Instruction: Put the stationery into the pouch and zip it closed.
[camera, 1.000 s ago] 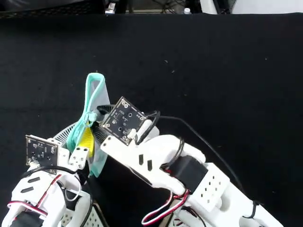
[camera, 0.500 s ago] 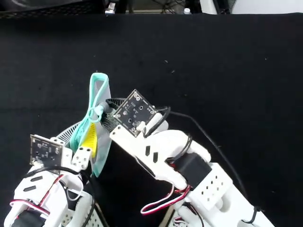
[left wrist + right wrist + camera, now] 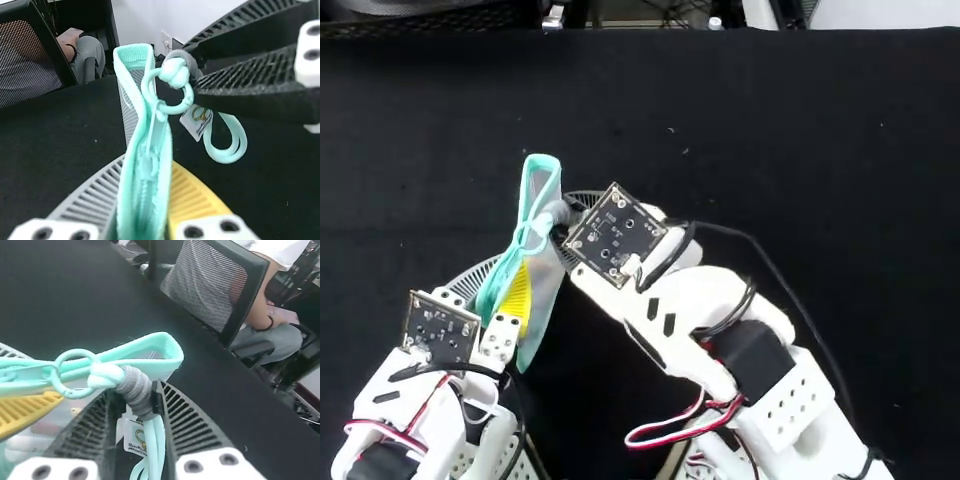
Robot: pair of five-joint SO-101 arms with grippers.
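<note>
No print is coming through clearly enough to read. A small white tag (image 3: 198, 121) is hanging on the mint pull cord (image 3: 242, 141) of the pouch (image 3: 145, 175). It is carrying a yellow-and-dark emblem with a few lines of script beneath. In both the left and right wrist views the lettering is coming out too small to make out. The square circuit boards (image 3: 616, 232) on the wrists are showing only tiny specks, likewise unreadable.
</note>
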